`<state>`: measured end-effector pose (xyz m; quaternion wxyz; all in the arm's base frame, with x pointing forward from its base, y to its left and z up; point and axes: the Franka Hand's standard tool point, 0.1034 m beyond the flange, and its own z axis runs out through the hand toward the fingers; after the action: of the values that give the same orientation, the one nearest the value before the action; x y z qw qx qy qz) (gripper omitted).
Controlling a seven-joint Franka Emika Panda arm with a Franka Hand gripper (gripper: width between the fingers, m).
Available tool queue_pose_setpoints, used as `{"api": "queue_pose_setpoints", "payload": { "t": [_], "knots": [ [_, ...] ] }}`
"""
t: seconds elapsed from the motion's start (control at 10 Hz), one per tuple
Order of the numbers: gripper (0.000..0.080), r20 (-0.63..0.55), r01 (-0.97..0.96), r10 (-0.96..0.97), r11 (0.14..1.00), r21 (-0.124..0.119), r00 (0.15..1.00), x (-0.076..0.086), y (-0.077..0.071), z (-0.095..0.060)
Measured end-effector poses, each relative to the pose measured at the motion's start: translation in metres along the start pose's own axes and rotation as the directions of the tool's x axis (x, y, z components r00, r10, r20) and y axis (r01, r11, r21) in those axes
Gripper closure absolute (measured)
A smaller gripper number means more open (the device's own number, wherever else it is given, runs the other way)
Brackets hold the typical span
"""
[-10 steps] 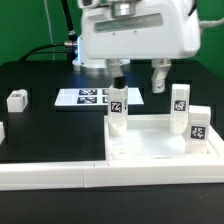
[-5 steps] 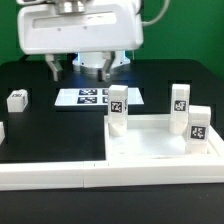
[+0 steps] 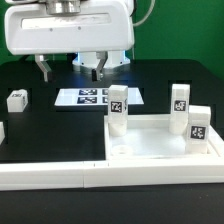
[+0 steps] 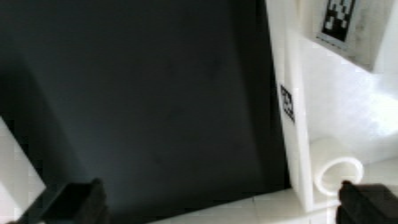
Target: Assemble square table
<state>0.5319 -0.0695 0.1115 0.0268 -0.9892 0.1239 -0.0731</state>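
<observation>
The large white plastic square table top (image 3: pixel 165 140), a tray with a raised rim, lies at the near edge of the black table (image 3: pixel 40 125), toward the exterior view's right corner. Three small white block legs carrying black-and-white tags stand upright in it: one leg (image 3: pixel 118 108) at the tray's far corner on the exterior view's left, a second leg (image 3: pixel 180 102) at the far corner on the right, and a third leg (image 3: pixel 198 124) nearer along the right rim. A fourth white tagged leg (image 3: pixel 16 99) lies loose by the table's edge on the exterior view's left, well apart from the tray.

The two-finger gripper (image 3: pixel 70 67) hangs above the near part of the table, just left of the tray, its jaws spread wide with nothing between them; the wrist view shows both dark fingertips (image 4: pixel 71 200) apart over bare black surface.

Judging by this, the step in hand is fetching the remaining leg. The next move calls for travelling toward the left edge, descending over the loose leg and closing on it squarely.

Open room is generous on the left half of the table. The long white L-shaped border rail (image 3: pixel 50 172) lines the near edge, and the standing legs crowd the right side.
</observation>
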Motion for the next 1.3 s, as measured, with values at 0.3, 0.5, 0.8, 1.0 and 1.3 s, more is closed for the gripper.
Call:
{"api": "queue_pose_setpoints", "payload": {
  "t": [0.3, 0.5, 0.8, 1.0, 1.3],
  "knots": [
    [0.015, 0.072, 0.073, -0.072, 0.997, -0.019, 0.995, -0.031, 0.036, 0.014],
    [0.015, 0.172, 0.18, -0.174, 0.984, -0.02, 0.97, -0.057, 0.08, 0.02],
    [0.015, 0.324, 0.192, -0.175, 0.981, -0.022, 0.93, -0.072, 0.115, 0.03],
    [0.015, 0.421, 0.185, -0.168, 0.983, -0.001, 0.892, -0.074, 0.111, 0.032],
    [0.015, 0.563, 0.298, -0.283, 0.952, 0.067, 0.777, -0.09, 0.151, 0.046]
  ]
}}
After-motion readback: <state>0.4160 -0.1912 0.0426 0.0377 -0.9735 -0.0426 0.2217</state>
